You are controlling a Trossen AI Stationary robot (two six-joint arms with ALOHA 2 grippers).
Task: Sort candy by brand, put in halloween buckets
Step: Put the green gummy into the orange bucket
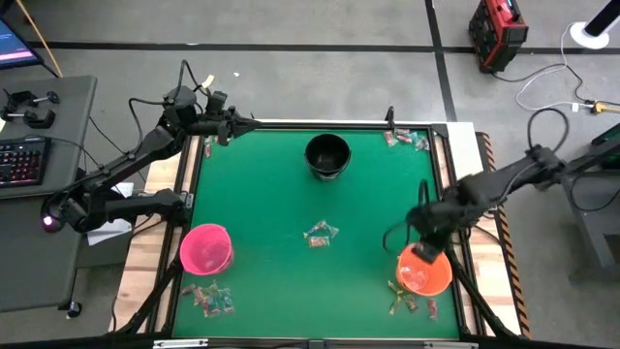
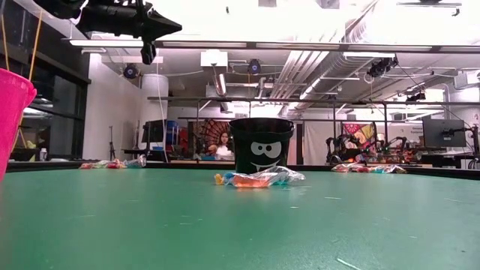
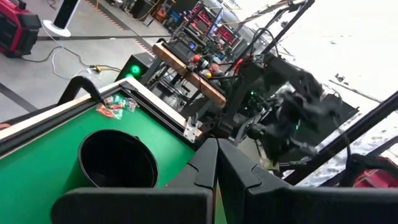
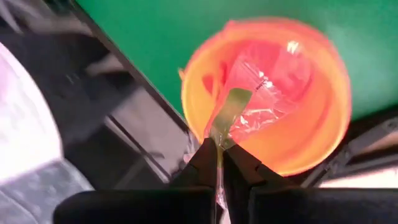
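High view shows the green felt table (image 1: 271,204) from above, with three small round plastic pails set well apart, probably so that each brand has its own place. The black pail (image 1: 327,155) stands at about 12 o'clock of the table, the pink pail (image 1: 206,248) at about 8 o'clock, and the orange pail (image 1: 423,270) at about 4 o'clock. Small heaps of crinkly wrapped candy lie at the corners: one heap at 1 o'clock (image 1: 407,140), one at 7 o'clock (image 1: 208,297), one beside the orange pail at 5 o'clock (image 1: 412,301), and a small heap (image 1: 319,234) near the middle.

The right gripper (image 1: 422,248) hangs directly over the orange pail. In the right wrist view its dark fingers (image 4: 205,163) are pressed together on a thin yellowish-green wrapped sweet (image 4: 229,111), which stands up from the fingertips above the mouth of the pail (a clear crinkly wrapper (image 4: 264,96) already lies inside). The sweet is held just there, it seems, so that it will fall into the pail when the fingers part; the drop is not yet done.

The left gripper (image 1: 235,124) waits at about 11 o'clock, at the far edge of the table and near the black pail. In the left wrist view its fingers (image 3: 205,165) are together and hold nothing. It is parked away, most likely to leave the middle free for the other arm.

Much candy is unsorted, so the task appears far from its end.
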